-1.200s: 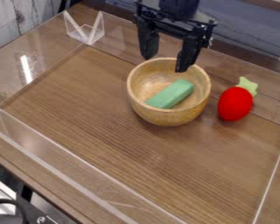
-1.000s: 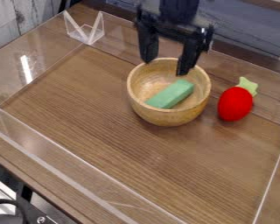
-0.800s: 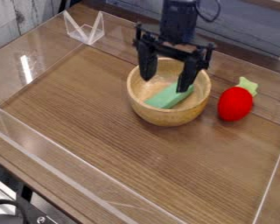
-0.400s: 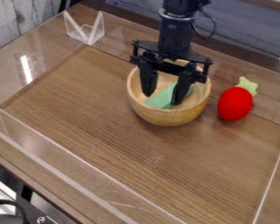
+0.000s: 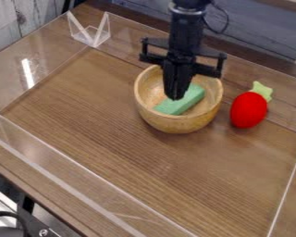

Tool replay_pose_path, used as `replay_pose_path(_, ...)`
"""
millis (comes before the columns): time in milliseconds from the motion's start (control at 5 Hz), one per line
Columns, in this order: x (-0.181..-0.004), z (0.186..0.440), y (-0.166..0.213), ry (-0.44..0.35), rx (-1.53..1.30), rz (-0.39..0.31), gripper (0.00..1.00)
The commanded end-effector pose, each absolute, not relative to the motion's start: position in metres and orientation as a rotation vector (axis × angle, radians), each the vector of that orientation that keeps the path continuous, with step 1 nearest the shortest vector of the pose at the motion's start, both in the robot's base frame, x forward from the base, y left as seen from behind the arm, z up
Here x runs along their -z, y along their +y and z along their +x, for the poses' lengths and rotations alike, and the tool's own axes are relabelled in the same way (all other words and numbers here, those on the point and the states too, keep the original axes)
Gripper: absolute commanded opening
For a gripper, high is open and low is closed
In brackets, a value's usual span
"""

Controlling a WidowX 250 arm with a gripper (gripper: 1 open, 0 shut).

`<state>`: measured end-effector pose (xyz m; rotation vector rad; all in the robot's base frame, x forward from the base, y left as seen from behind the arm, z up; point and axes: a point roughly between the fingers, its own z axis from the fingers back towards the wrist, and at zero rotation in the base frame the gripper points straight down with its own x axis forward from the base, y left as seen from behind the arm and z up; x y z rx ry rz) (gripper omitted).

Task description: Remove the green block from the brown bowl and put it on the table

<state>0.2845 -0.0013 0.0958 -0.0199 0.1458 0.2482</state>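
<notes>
since earlier, end effector [image 5: 177, 93] fingers have closed narrow just above green block [image 5: 188, 101], inside brown bowl [image 5: 151, 109].

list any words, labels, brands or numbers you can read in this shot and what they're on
None: no readable text, label, brand or number shows on the round tan wooden bowl, the flat mint-green block, the red strawberry-shaped toy, the black robot arm, or the dark wood-grain table.

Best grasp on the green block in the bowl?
Pinch the green block across its narrow width, coming straight down from above. It lies flat and slanted inside the brown bowl, whose rim blocks side access. The gripper is shut just above it, pointing down.
</notes>
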Motion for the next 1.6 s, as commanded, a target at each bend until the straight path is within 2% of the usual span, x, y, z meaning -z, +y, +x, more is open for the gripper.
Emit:
replay_pose_path(0,-0.110,0.298,0.008,0.080,-0.288,-0.031,1.00)
replay_pose_path(200,-0.102,0.297,0.012,0.084,-0.384,-0.032,1.00)
replay_pose_path(400,-0.101,0.295,0.016,0.082,-0.483,-0.034,0.00)
replay_pose_path(600,-0.099,0.297,0.013,0.079,-0.578,-0.038,0.00)
replay_pose_path(800,-0.107,0.301,0.011,0.063,-0.665,-0.050,0.00)
replay_pose_path(1200,-0.103,0.292,0.020,0.052,-0.572,-0.066,0.00)
replay_pose_path(1400,-0.127,0.298,0.021,0.035,-0.588,-0.095,0.00)
